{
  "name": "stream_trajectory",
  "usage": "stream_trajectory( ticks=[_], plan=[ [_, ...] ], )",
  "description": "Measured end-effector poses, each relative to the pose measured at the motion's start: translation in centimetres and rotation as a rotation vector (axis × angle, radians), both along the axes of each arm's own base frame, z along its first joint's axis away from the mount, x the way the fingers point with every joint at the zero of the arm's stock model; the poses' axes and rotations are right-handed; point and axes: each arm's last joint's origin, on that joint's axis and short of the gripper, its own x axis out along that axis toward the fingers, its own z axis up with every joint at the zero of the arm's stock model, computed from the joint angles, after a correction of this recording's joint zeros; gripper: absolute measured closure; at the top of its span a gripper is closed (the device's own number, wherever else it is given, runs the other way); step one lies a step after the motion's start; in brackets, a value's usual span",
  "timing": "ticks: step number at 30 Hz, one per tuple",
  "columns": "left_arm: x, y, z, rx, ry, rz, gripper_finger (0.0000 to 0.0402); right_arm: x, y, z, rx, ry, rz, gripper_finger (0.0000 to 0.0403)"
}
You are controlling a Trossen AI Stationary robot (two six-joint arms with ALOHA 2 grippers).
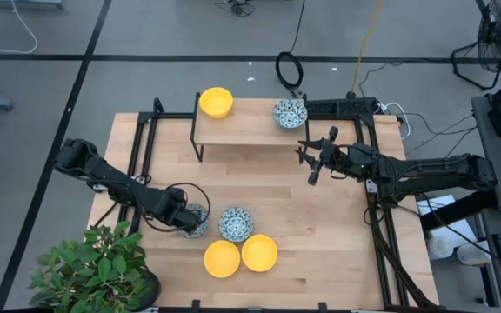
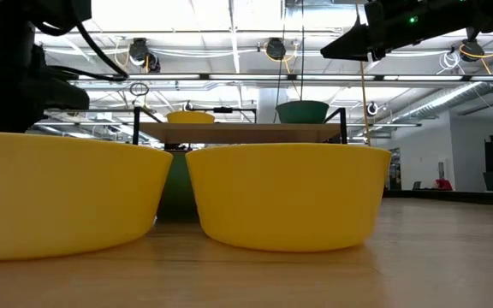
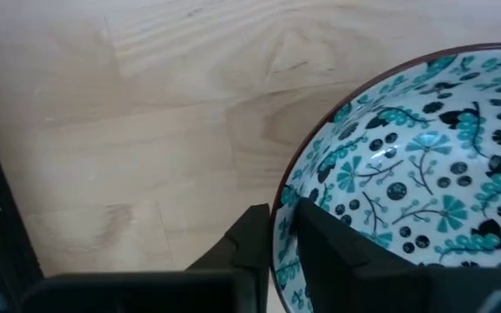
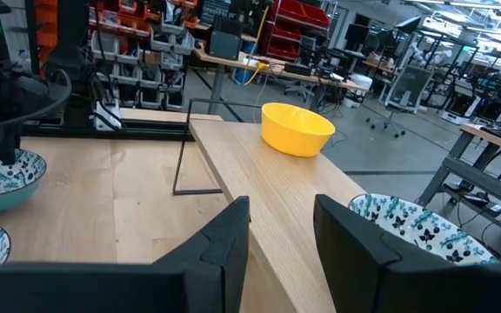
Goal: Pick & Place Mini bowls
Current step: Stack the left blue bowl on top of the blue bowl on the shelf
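Six mini bowls show. Two yellow ones (image 1: 222, 259) (image 1: 259, 252) stand side by side near the table's near edge and fill the low view (image 2: 58, 192) (image 2: 285, 192). A patterned bowl (image 1: 236, 223) stands just behind them. My left gripper (image 1: 190, 222) is shut on another patterned bowl (image 1: 198, 220) to its left. A yellow bowl (image 1: 216, 102) and a patterned bowl (image 1: 290, 113) stand on a raised wooden shelf (image 1: 250, 129). My right gripper (image 1: 316, 161) hangs open beside the shelf's right end, touching nothing. My left gripper holds the patterned bowl by its rim (image 3: 282, 202), on the side toward the table's left. One finger (image 3: 324, 243) is inside the bowl and the other finger (image 3: 249, 239) is outside, with the wall pinched between them. The bowl stays upright; in the right wrist view its base (image 4: 3, 196) seems to rest on the table.
A potted plant (image 1: 94, 265) crowds the near left corner, close to the left arm. The shelf stands on thin black legs (image 1: 197, 139) at the far side. A power strip and cables (image 1: 342, 106) lie at the far right. Bare wood (image 1: 320, 235) lies right of the bowls.
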Motion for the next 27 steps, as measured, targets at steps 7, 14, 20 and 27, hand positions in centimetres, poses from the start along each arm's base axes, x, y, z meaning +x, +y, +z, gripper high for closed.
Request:
stream_trajectory(
  ticks=[7, 14, 20, 27],
  plan=[
    [-0.05, 0.02, 0.01, -0.001, 0.003, -0.002, 0.0352, 0.01, 0.0, -0.01, 0.0, 0.001, 0.0, 0.0287],
    [-0.01, 0.01, 0.12, -0.002, -0.004, -0.002, 0.0368, 0.01, 0.0, -0.01, 0.0, 0.001, 0.0, 0.0287],
    [-0.04, 0.02, -0.02, -0.001, 0.004, -0.003, 0.0346, 0.0, -0.01, -0.01, 0.0, 0.001, 0.0, 0.0287],
    [-0.02, 0.01, 0.09, -0.002, -0.002, -0.004, 0.0368, 0.01, 0.0, -0.01, 0.0, 0.0, 0.0, 0.0287]
  ],
)
